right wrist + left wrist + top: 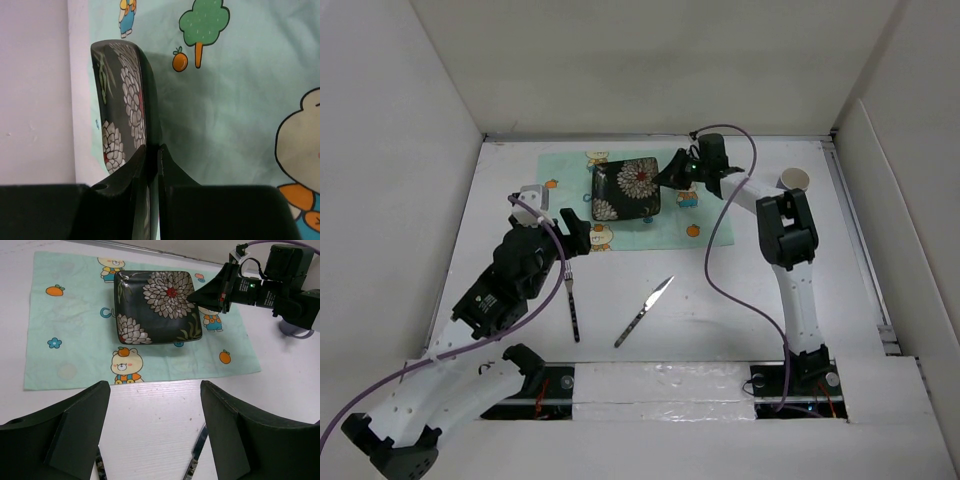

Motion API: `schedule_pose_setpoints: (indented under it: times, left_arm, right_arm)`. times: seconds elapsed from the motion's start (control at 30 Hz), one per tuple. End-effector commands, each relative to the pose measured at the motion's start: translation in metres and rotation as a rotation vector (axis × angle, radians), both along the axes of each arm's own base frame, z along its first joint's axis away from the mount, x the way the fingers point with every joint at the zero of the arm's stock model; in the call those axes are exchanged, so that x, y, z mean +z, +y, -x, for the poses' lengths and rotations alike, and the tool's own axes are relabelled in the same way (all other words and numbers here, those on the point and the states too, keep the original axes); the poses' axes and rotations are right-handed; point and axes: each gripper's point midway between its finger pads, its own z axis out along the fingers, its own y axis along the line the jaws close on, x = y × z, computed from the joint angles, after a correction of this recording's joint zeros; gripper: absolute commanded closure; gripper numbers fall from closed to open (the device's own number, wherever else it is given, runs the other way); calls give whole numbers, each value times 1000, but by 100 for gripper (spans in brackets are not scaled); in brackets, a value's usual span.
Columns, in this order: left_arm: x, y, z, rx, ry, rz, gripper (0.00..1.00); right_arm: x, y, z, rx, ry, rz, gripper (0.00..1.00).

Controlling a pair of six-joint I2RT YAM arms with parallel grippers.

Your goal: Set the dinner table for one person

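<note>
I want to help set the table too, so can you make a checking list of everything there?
Surface: white dinner table, mostly bare; mint-green placemat with cartoon bears at its far side.
Job's things: black flowered plate on the placemat; fork and knife on the table nearer the arms, apart.
Also for the job: mug with a handle, far right.
Grippers: right gripper shut on the plate's rim; left gripper open, holding nothing, above the fork.
Cables: purple cable along each arm; the right one loops over the table.
Surroundings: upright white panels.
</note>
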Motion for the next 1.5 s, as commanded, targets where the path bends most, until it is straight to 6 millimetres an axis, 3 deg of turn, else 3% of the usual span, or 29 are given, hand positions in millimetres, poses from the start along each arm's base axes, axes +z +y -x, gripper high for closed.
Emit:
schedule_pose_setpoints:
  times: [0.0,0.27,0.5,0.53,0.57,0.63,0.67,0.83,0.97,1.0,1.03,1.07,1.1,1.13,1.17,1.23,1.27,1.33,1.37,1.4,1.43,1.47]
  left_arm:
    - [4,3,-5,20,-24,-9,30]
    - [1,3,-5,21,-11,-21,30]
    - [4,4,-4,23,-21,-10,30]
    - [5,4,-4,25,-23,-9,30]
    - [4,5,-4,25,-20,-11,30]
    - [4,4,-3,21,-18,-10,30]
    - [4,4,-3,21,-18,-10,30]
    - [5,5,-2,21,-23,-5,30]
    - [6,5,-1,21,-28,-2,30]
    - [6,5,0,15,-30,1,32]
    - [6,5,0,15,-30,1,32]
    - [7,5,1,15,-31,2,37]
    - [5,5,1,12,-29,1,40]
    - [7,5,2,7,-35,5,47]
    - [6,5,2,2,-35,-2,66]
    - [7,2,3,-15,-36,-2,87]
    - [8,2,2,-18,-37,-6,100]
    - [8,1,2,-23,-36,-9,100]
    - [9,-1,3,-32,-39,-4,100]
    - [9,-4,4,-54,-39,-7,100]
    - [10,-5,4,-60,-40,-5,100]
    - [10,-6,5,-66,-40,-2,92]
  right_arm:
    - [100,23,-9,103,-194,-177,100]
    - [42,18,-24,76,-72,-108,100]
    - [11,4,-28,60,5,-42,100]
    - [5,1,-26,48,28,-26,84]
    - [5,1,-26,47,29,-26,83]
    - [4,-7,-30,23,26,-10,68]
    - [9,-8,-29,24,12,1,56]
    - [33,-20,-32,-5,-44,87,39]
    - [70,-37,-29,-25,-135,153,37]
    - [86,-43,-22,-22,-192,186,44]
    - [92,-46,-14,-22,-193,186,44]
    - [104,-55,-9,-33,-223,197,69]
    - [113,-68,-8,-60,-273,232,82]
    - [156,-76,7,-91,-362,229,94]
    - [131,-92,20,-125,-316,269,100]
    - [146,-134,24,-307,-352,337,100]
    - [153,-155,43,-373,-356,359,100]
    - [149,-218,53,-606,-312,483,100]
    - [148,-240,62,-685,-303,530,100]
    - [140,-272,81,-809,-283,610,100]
    - [136,-292,89,-878,-271,640,94]
    - [130,-307,97,-922,-249,668,69]
